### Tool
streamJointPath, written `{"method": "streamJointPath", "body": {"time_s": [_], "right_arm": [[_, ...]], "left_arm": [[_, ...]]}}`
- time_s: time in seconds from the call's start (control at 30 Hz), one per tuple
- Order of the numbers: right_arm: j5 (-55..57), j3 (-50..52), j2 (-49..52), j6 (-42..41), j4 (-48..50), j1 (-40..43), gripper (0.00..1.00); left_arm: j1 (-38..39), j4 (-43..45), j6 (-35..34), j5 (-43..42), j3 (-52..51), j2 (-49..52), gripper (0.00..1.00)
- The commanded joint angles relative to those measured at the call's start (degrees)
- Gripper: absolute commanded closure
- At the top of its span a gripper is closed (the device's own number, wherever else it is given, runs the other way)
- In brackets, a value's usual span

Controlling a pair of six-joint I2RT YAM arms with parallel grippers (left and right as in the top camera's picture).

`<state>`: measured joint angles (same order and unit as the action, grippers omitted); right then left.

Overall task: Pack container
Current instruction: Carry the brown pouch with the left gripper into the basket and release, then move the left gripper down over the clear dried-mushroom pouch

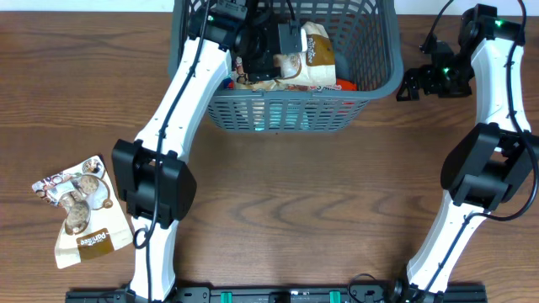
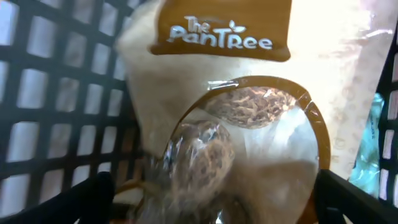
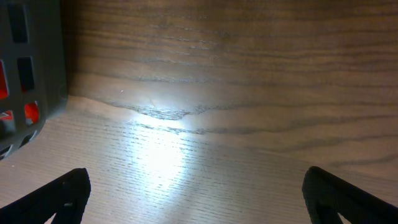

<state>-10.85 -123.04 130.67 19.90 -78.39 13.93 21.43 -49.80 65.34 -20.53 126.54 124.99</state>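
Note:
The container [image 1: 278, 114] is a dark grey-blue lattice basket at the top middle of the table. It holds cream and brown snack packets [image 1: 312, 50] and something red [image 1: 345, 84]. My left gripper [image 1: 274, 50] is down inside it, open. Its fingers [image 2: 214, 205] straddle a "The PanTree" packet [image 2: 249, 106] lying by the lattice wall [image 2: 56, 93]. My right gripper [image 1: 413, 87] is open and empty over bare table just right of the container. In the right wrist view the fingers [image 3: 199, 199] are wide apart, with the container's corner [image 3: 31, 68] at the left.
One snack packet lies on the wooden table at the left, beside the left arm's base. The red item shows through the container's slots in the right wrist view [image 3: 30, 112].

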Motion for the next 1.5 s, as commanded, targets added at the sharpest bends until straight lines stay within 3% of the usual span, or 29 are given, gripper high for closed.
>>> {"method": "streamJointPath", "body": {"time_s": [0.0,0.2,0.33,0.53,0.67,0.83,0.97,1.23,1.47], "right_arm": [[-0.1,0.2,-0.2,0.3,-0.1,-0.5,0.01],[-0.1,0.2,-0.2,0.3,-0.1,-0.5,0.01],[-0.1,0.2,-0.2,0.3,-0.1,-0.5,0.01],[-0.1,0.2,-0.2,0.3,-0.1,-0.5,0.01],[-0.1,0.2,-0.2,0.3,0.0,-0.5,0.01],[-0.1,0.2,-0.2,0.3,0.6,-0.5,0.01],[-0.1,0.2,-0.2,0.3,0.9,-0.5,0.01],[-0.1,0.2,-0.2,0.3,1.4,-0.5,0.01],[-0.1,0.2,-0.2,0.3,1.5,-0.5,0.01]], "left_arm": [[-0.2,0.0,-6.5,2.6,0.6,-6.1,0.02],[-0.6,0.0,-20.7,13.3,0.6,-16.3,0.01],[-2.5,-1.8,-26.4,18.6,0.6,-23.2,0.01],[-9.4,-14.3,-34.6,21.7,0.6,-32.0,0.01],[-17.5,-26.7,-36.4,22.8,0.6,-35.3,0.01],[-31.1,-35.4,-46.0,27.7,0.5,-35.5,0.01],[-41.9,-36.5,-59.1,26.7,-1.1,-35.0,0.01],[-50.2,-35.0,-58.8,22.9,-17.8,-38.5,0.01],[-50.7,-27.1,-60.1,21.9,-42.9,-52.7,0.01]]}}
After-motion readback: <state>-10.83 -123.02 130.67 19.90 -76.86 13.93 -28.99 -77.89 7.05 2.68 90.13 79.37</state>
